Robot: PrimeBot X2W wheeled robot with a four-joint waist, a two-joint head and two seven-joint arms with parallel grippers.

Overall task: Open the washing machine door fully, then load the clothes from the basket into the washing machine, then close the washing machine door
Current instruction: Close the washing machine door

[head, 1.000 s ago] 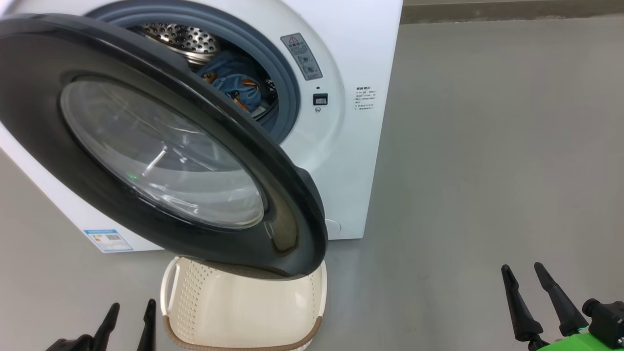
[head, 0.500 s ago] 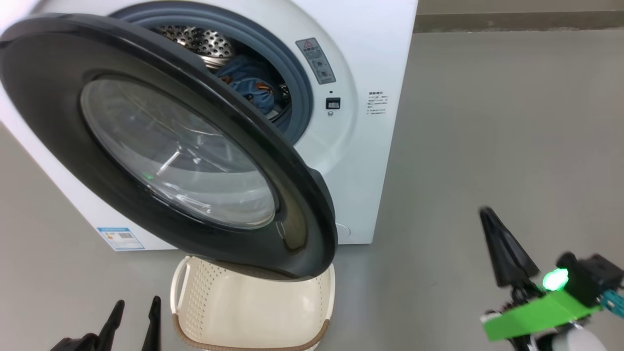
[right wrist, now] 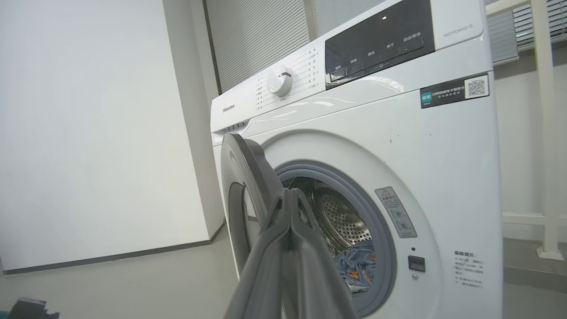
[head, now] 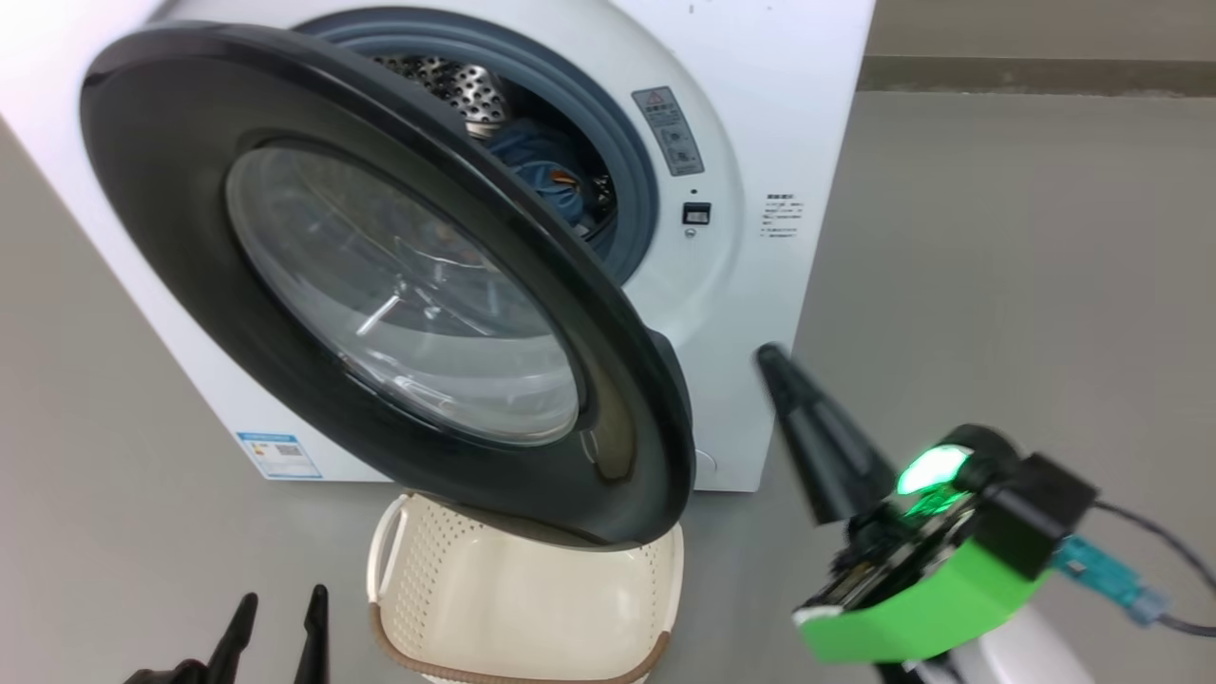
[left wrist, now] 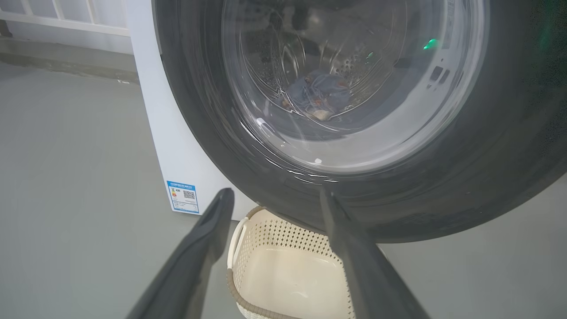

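The washing machine (head: 788,123) stands with its washing machine door (head: 171,285) swung out toward me. The black rim hangs over the back of the basket (head: 532,608). Blue clothes (head: 546,176) lie in the steel drum, also seen in the right wrist view as clothes (right wrist: 354,266) and through the glass as clothes (left wrist: 319,93). The basket (left wrist: 288,274) shows a bare cream floor. My right gripper (head: 771,359) is shut on nothing, raised just right of the door's free edge; its tips (right wrist: 290,195) point at the door's edge (right wrist: 248,177). My left gripper (head: 283,598) stays low, open.
Grey floor spreads to the right of the machine and to the left of the basket. A pale wall and a low skirting run behind. A white rail (right wrist: 542,133) stands right of the machine. A black cable (head: 1111,579) trails from my right wrist.
My right gripper has shut and risen from the lower right up toward the door's free edge. The head camera has turned, shifting the machine rightward in view. The left gripper has held still.
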